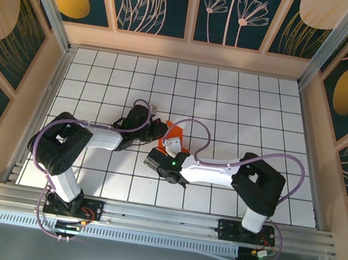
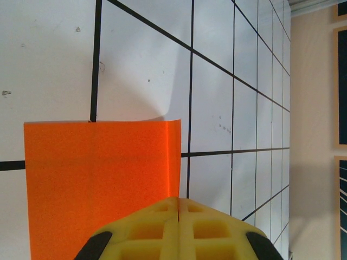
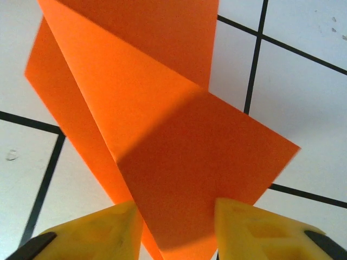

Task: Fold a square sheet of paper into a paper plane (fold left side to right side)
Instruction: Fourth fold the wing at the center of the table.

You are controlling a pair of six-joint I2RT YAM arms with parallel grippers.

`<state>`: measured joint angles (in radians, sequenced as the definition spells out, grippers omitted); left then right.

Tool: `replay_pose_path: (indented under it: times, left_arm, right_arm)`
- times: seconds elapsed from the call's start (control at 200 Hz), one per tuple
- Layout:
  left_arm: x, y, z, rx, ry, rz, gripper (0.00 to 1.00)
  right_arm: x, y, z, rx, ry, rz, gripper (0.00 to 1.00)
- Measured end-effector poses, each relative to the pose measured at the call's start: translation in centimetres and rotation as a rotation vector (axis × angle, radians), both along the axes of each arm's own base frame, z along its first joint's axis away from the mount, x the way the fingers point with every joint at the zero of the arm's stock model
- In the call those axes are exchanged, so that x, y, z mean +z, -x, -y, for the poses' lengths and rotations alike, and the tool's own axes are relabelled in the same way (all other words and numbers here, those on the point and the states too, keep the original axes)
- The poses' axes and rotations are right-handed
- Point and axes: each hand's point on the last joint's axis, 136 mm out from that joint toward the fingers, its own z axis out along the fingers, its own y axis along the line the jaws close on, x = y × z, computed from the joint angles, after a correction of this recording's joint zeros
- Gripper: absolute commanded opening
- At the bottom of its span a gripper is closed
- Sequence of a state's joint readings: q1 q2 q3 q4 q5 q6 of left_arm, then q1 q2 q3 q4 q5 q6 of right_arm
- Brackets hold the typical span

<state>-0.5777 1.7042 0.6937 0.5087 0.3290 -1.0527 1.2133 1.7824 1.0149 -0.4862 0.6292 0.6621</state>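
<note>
The square sheet of paper is bright orange, creased, and lies mid-table between the two grippers. In the left wrist view the paper lies flat with a thin raised fold along its right edge. My left gripper is shut, its yellow tips meeting right at that fold; it reaches in from the left. In the right wrist view a lifted flap of the paper passes between the spread yellow fingers of my right gripper, which is open. That gripper comes from the right and covers part of the sheet.
The floor is a white tile grid with black lines, walled by wooden panels. A metal rail runs along the near edge by the arm bases. Open tiles stretch behind and to both sides of the paper.
</note>
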Motion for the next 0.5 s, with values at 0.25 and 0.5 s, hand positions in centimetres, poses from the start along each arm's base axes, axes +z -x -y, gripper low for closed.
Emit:
replay_pose_path:
  times: [0.25,0.5]
  left_arm:
    - [-0.02,0.01,-0.01,0.000,0.000,-0.001,0.00]
    - [-0.02,0.01,-0.01,0.000,-0.001,0.000,0.00]
  right_arm:
    - [-0.65,-0.09,0.18,-0.001,0.025,0.002,0.25]
    - [-0.55,-0.14,0.02,-0.001,0.020,0.004,0.21]
